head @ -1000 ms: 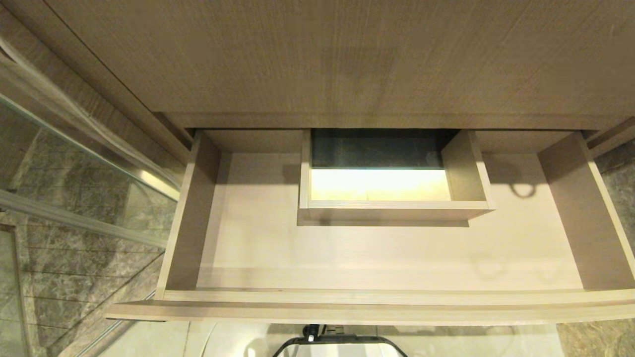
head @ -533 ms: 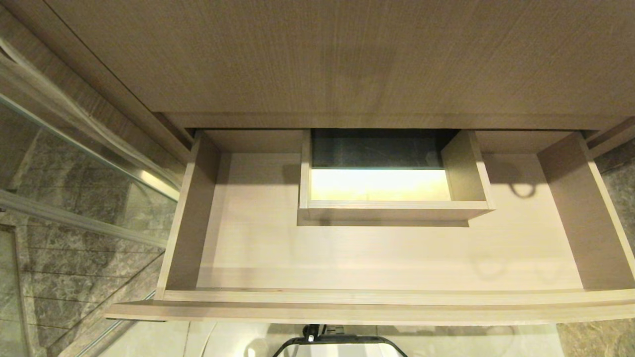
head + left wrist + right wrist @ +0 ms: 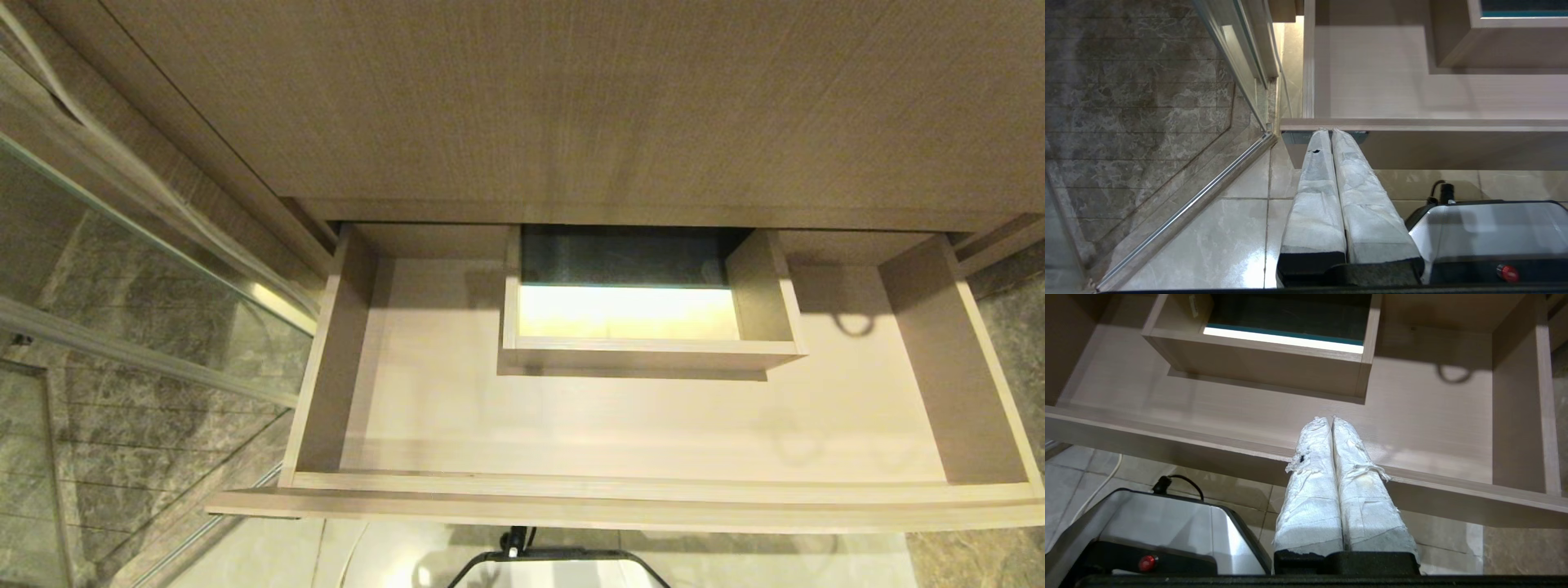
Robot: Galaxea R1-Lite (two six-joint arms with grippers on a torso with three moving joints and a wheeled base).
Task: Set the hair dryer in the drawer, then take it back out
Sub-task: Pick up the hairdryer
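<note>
Your left hand (image 3: pixel 1331 131) and right hand (image 3: pixel 1330 419) both have their fingers pressed together and hold nothing. The drawer (image 3: pixel 653 425) stands open just ahead of them, its front edge below the right fingertips. You can't see the dryer in any view.
</note>
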